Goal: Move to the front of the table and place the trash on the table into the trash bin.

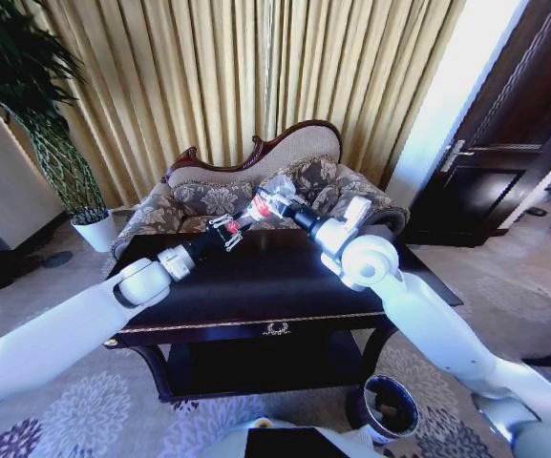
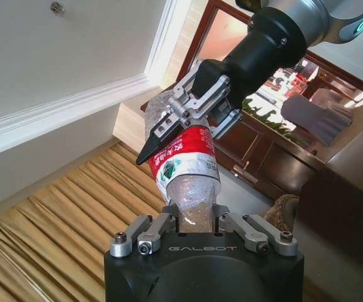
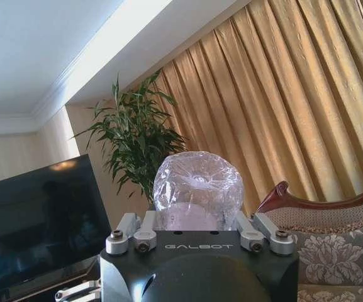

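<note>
Bottle (image 1: 273, 204) hangs above the bench (image 1: 256, 286), long axis between both tools — right tool (image 1: 289, 212) clamps its base, left tool (image 1: 227, 229) its cap end — bin (image 1: 390, 405) nearer the right.

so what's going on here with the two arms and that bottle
Both arms hold one clear plastic bottle in the air above the dark wooden table. The left claw is shut on the capped end, and the right claw is shut on the bottle's body, at and above the red label. It hangs between them, tilted, in front of the sofa. The black trash bin stands on the carpet by the table's front right leg, and the bottle is nowhere near it yet.
</note>
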Available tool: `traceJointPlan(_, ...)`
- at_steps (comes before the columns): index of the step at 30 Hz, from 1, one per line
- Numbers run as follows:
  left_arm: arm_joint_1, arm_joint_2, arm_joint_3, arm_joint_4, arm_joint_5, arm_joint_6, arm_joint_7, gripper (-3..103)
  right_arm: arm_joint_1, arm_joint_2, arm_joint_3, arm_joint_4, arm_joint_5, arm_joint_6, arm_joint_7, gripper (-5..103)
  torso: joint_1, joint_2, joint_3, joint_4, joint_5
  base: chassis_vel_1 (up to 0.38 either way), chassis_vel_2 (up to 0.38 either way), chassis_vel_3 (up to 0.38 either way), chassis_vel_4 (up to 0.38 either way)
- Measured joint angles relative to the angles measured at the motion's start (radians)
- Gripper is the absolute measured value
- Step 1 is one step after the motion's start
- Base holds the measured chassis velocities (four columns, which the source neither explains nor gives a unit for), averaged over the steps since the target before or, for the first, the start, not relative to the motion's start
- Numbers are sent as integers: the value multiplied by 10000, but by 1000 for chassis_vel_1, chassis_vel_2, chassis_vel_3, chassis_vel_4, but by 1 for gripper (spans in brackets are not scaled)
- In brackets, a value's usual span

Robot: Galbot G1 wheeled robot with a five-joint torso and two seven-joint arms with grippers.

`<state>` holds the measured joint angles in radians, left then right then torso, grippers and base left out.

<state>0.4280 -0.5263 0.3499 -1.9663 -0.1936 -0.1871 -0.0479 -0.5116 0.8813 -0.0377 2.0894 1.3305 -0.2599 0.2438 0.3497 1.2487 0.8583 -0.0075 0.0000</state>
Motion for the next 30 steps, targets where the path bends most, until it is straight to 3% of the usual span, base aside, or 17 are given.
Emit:
traceJointPlan(3,33,-21,2,-21,5,65,-84,22,-27,-27,30,10,-5,1,-2,37,0,0,0,0,0,0,0,0,0)
traceJointPlan(5,89,-27,0,-29,7,111,-138,32,-69,-70,75,22,-13,2,5,36,0,0,0,-1,0,0,0,0,0)
traceJointPlan(8,146,-21,-27,-38,6,138,-172,38,-110,-96,110,38,-21,4,15,34,0,0,0,0,0,0,0,0,0)
traceJointPlan(12,262,75,-53,-74,-5,203,-244,59,-195,-116,174,50,-81,25,21,28,0,0,0,0,0,0,0,0,0)
traceJointPlan(15,316,114,-99,-97,-12,221,-304,65,-248,-108,230,19,-134,27,22,28,0,0,0,1,-1,0,0,0,0)
traceJointPlan(18,441,169,-266,-167,-29,208,-315,81,-385,-98,415,-134,-257,30,26,28,0,0,0,1,-1,0,0,0,0)
traceJointPlan(19,441,169,-266,-167,-29,208,-315,81,-385,-98,415,-134,-257,30,26,28,0,0,0,1,-1,0,0,0,0)
traceJointPlan(21,575,218,-419,-223,-59,198,-330,92,-519,-116,590,-250,-364,33,31,28,0,0,0,0,0,0,0,0,0)
traceJointPlan(25,883,328,-799,-329,-222,197,-346,98,-916,-200,1068,-478,-808,35,45,28,0,0,0,0,1,0,0,0,0)
traceJointPlan(30,1874,608,-2042,-744,-1278,816,-417,100,-1739,-405,1996,-561,-1270,-2,300,28,0,0,0,0,1,0,0,0,0)
